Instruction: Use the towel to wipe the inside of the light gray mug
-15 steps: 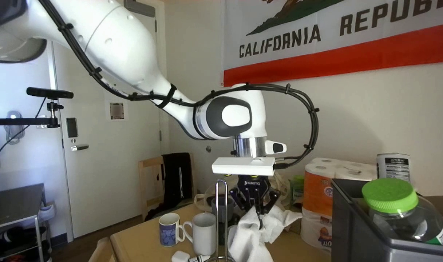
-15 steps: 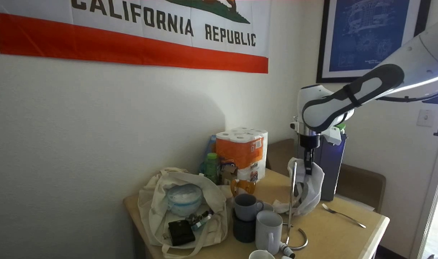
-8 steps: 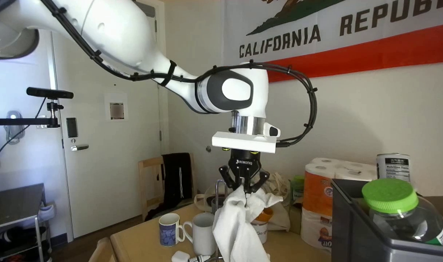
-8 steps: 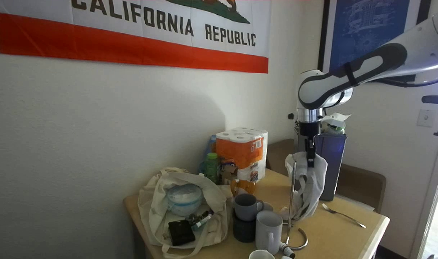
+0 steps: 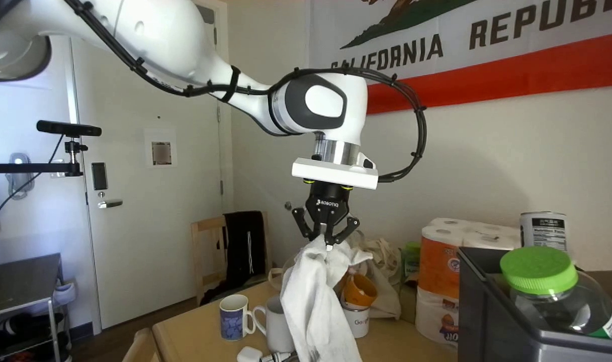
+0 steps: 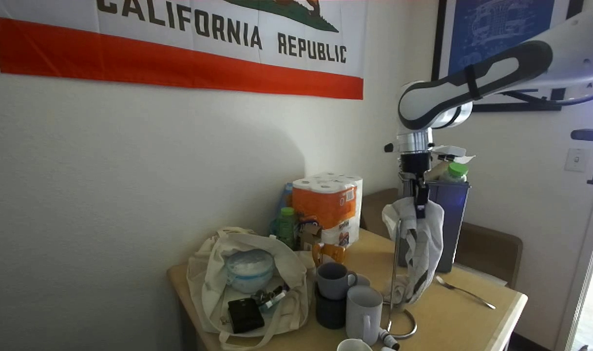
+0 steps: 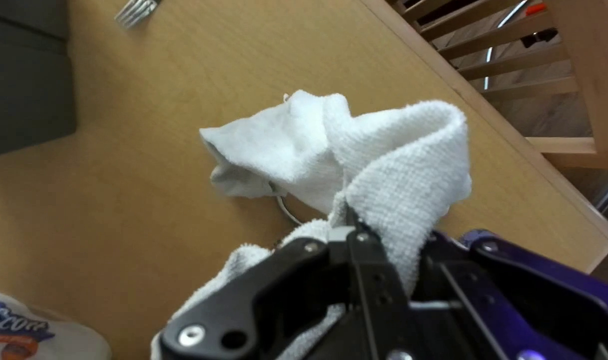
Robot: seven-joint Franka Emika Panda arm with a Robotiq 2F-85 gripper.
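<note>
The white towel hangs from my gripper, which is shut on its upper part. The towel also shows in an exterior view and in the wrist view, with a fold between the fingers. The tall light gray mug stands upright on the table, partly covered by the towel in that view. It shows whole in an exterior view, with the gripper above and to the right of it. The mug's inside is hidden, and I cannot make the mug out in the wrist view.
A metal wire stand rises beside the towel. A blue-white mug, an orange cup, a stacked gray mug and a tote bag stand near. A dark bin, paper rolls and a fork are also there.
My gripper has risen, lifting the towel higher; in an exterior view it also moved left. The towel now covers part of the light gray mug there and uncovers the orange cup.
</note>
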